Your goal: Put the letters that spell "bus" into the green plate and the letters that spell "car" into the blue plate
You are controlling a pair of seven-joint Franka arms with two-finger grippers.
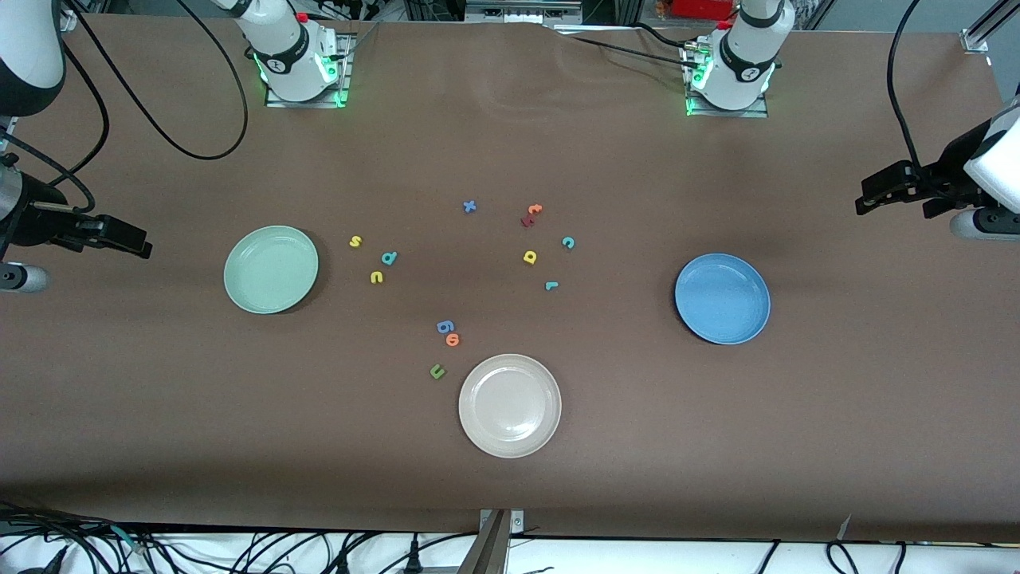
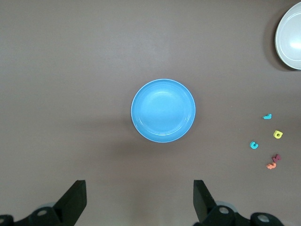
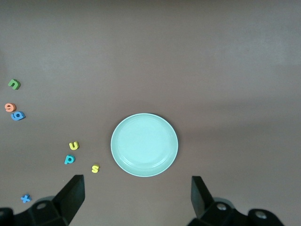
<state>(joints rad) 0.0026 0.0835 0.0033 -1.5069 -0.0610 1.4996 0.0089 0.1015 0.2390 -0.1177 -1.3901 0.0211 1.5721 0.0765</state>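
Nearest the front camera lies the beige-white plate [image 1: 510, 406]; just beside it, toward the right arm's end, the olive-green "u" [image 1: 437, 371]. Farther off lie an orange letter [image 1: 453, 340] and a blue letter [image 1: 445, 326], touching.

Mid-table, the green plate [image 1: 271, 269] is empty toward the right arm's end; beside it lie the yellow "u" [image 1: 376, 277], teal-blue "p" [image 1: 389, 257] and yellow "s" [image 1: 355, 241]. The blue plate [image 1: 722, 298] is empty toward the left arm's end; between the two plates lie the teal "r" [image 1: 551, 285], yellow "a" [image 1: 530, 257] and teal "c" [image 1: 568, 242].

Farthest lie the orange "t" [image 1: 535, 209], touching a red letter [image 1: 527, 220], and a blue "x" [image 1: 469, 206].

The left gripper [image 2: 138, 200] hangs spread and empty at its table end, the blue plate in its wrist view. The right gripper [image 3: 136, 197] does likewise, spread and empty, with the green plate in view.
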